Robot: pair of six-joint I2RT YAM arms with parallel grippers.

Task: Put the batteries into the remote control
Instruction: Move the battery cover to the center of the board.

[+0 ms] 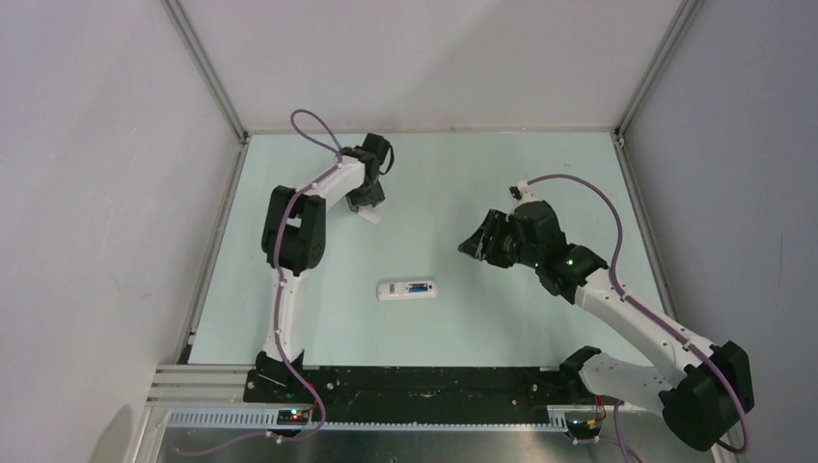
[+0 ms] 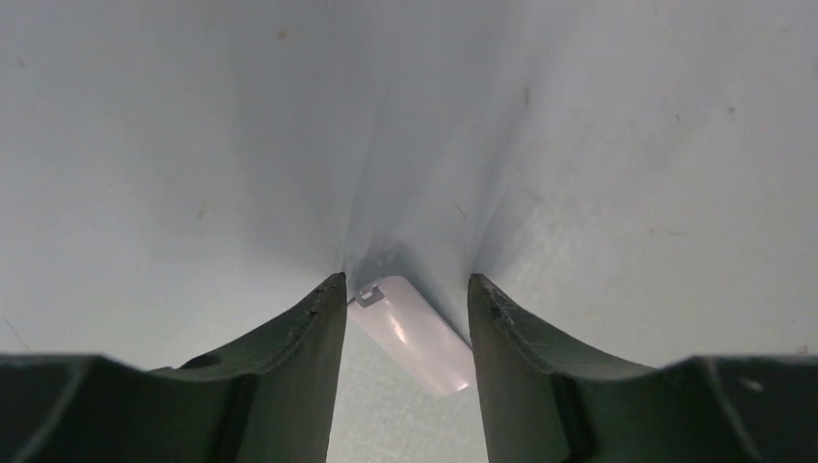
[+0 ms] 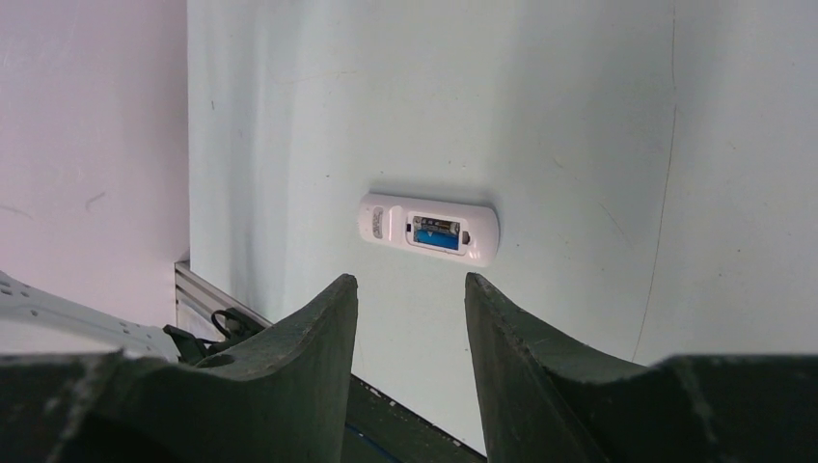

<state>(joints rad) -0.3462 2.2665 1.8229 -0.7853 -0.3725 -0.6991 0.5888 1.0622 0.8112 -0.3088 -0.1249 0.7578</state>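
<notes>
The remote control [image 1: 406,289] lies back-up in the middle of the table, its battery bay uncovered. In the right wrist view the remote control [image 3: 428,230] shows a blue battery [image 3: 441,238] in the bay, with a darker battery [image 3: 434,225] alongside it. My left gripper [image 1: 367,204] is down left of the table's centre. Its fingers touch both ends of a small white battery cover [image 2: 413,333] that lies slantwise between them; the cover [image 1: 372,219] pokes out below the gripper. My right gripper [image 1: 473,246] hovers right of the remote, open and empty, as the right wrist view [image 3: 410,280] confirms.
A black base strip [image 1: 434,381] runs along the near edge between the arm bases. Aluminium rails [image 1: 217,241] and grey walls bound the pale green table on the left, back and right. The near rail [image 3: 207,294] shows past my right fingers.
</notes>
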